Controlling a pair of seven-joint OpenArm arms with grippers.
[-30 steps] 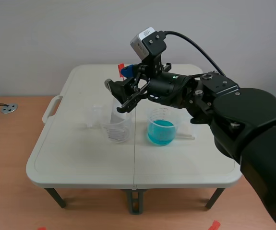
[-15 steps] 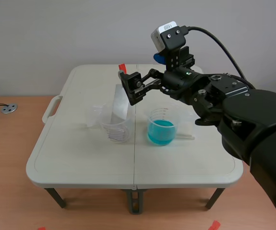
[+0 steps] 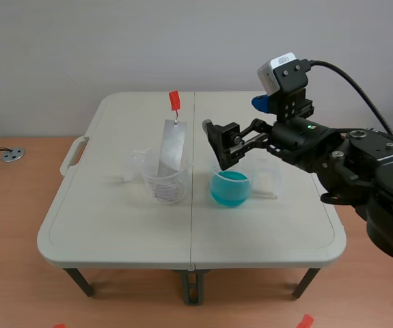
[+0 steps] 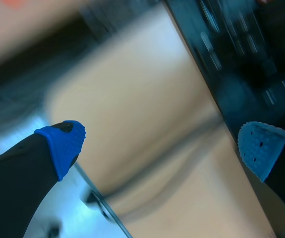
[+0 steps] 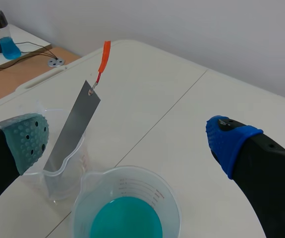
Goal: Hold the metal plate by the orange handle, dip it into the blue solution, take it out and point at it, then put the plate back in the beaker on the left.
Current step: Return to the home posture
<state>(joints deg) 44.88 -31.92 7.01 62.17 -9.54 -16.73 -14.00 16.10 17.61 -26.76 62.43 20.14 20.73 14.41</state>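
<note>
Metal plate (image 3: 171, 145) leaning, orange handle (image 3: 174, 101) uppermost

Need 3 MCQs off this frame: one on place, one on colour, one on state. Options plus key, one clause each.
1. The metal plate is:
A) held up in the air
B) standing tilted in the left beaker
C) lying flat

2. The plate's handle is:
A) green
B) orange
C) black

3. The right gripper is:
A) open, holding nothing
B) shut on the plate
C) shut on nothing

Key:
1 B: the plate's lower end sits inside the beaker and its top leans out over the rim.
2 B: an orange strip hangs off the plate's top end.
3 A: the right wrist view shows a wide gap with nothing gripped in it.
</note>
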